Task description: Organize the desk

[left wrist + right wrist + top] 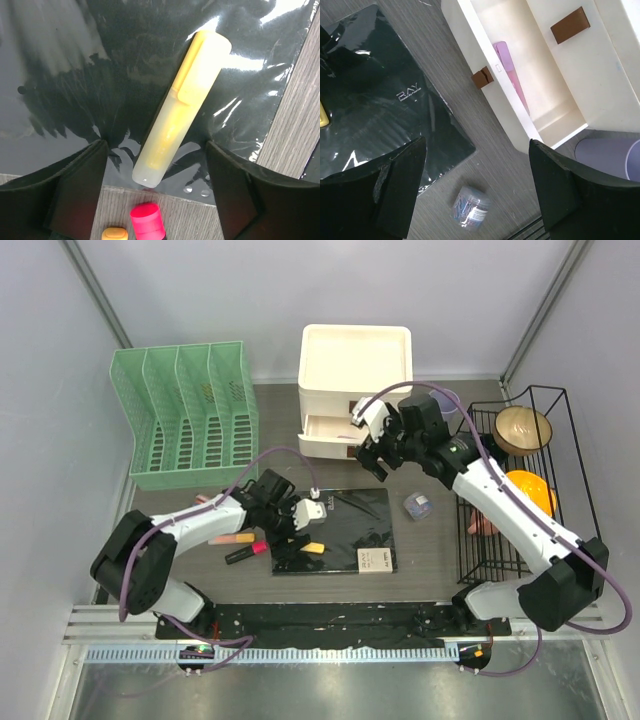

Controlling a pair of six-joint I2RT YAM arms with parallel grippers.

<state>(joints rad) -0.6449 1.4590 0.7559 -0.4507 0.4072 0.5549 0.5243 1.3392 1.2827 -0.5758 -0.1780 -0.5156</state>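
The desk (428, 545) is a dark wood-grain top. A black notebook (340, 530) lies near its middle, with a yellow highlighter (313, 547) on its left part. My left gripper (292, 533) is low over that highlighter (180, 105), open, one finger on each side and neither touching. My right gripper (372, 455) hangs open and empty in front of the white drawer unit (355, 365), whose lower drawer (540, 95) is pulled out with a pink pen-like item (509, 72) inside.
An orange highlighter (232, 538) and a pink highlighter (247, 552) lie left of the notebook. A jar of paper clips (418, 505) stands right of it. A green file sorter (190, 415) is back left, a black wire rack (530, 480) with a bowl right, a purple cup (610, 157) by the drawers.
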